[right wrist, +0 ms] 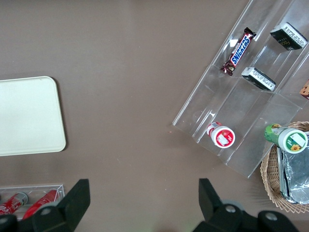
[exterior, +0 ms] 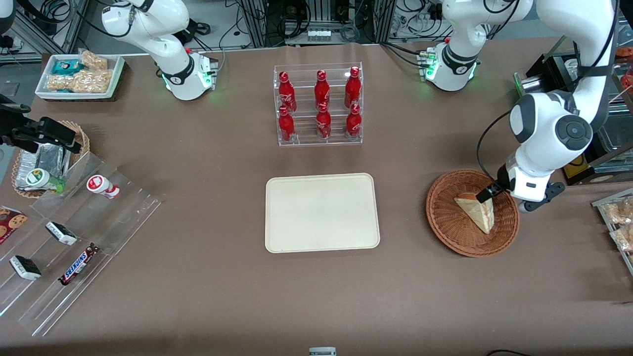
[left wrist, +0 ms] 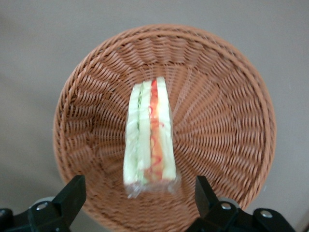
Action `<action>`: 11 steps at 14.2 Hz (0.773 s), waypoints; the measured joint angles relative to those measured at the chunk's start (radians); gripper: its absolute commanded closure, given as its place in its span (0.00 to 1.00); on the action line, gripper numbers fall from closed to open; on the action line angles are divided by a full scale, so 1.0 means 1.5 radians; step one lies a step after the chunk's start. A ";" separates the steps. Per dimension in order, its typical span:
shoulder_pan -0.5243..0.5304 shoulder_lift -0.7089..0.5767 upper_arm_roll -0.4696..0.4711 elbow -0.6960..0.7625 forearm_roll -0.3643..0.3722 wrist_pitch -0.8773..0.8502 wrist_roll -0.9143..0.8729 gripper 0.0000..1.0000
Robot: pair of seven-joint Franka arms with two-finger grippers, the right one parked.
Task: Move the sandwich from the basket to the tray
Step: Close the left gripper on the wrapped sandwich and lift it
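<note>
The sandwich (exterior: 477, 212) (left wrist: 148, 137), a cream wedge with a red-orange and green stripe in clear wrap, lies in the round reddish-brown woven basket (exterior: 445, 232) (left wrist: 222, 96) toward the working arm's end of the table. My gripper (exterior: 487, 194) (left wrist: 139, 191) hangs well above the basket at the sandwich's end farther from the front camera. It is open, its black fingers (left wrist: 72, 193) spread wider than the wedge and holding nothing. The cream tray (exterior: 321, 212) (right wrist: 29, 116) lies flat at mid-table, bare.
A clear rack of red bottles (exterior: 319, 104) stands farther from the front camera than the tray. Toward the parked arm's end are a clear stepped stand with snack bars (exterior: 74, 232), a tan basket (exterior: 81, 138) and a white bin (exterior: 79, 74). Packaged goods (exterior: 618, 217) lie beside the basket.
</note>
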 measured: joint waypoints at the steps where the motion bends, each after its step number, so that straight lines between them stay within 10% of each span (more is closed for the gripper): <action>1: 0.000 0.012 0.000 0.000 0.000 0.018 -0.036 0.00; 4: 0.000 0.043 0.000 -0.001 0.000 0.047 -0.082 0.18; 7: 0.000 0.063 0.000 -0.011 0.000 0.080 -0.088 0.87; 11: -0.001 0.061 -0.001 -0.015 0.000 0.084 -0.089 0.92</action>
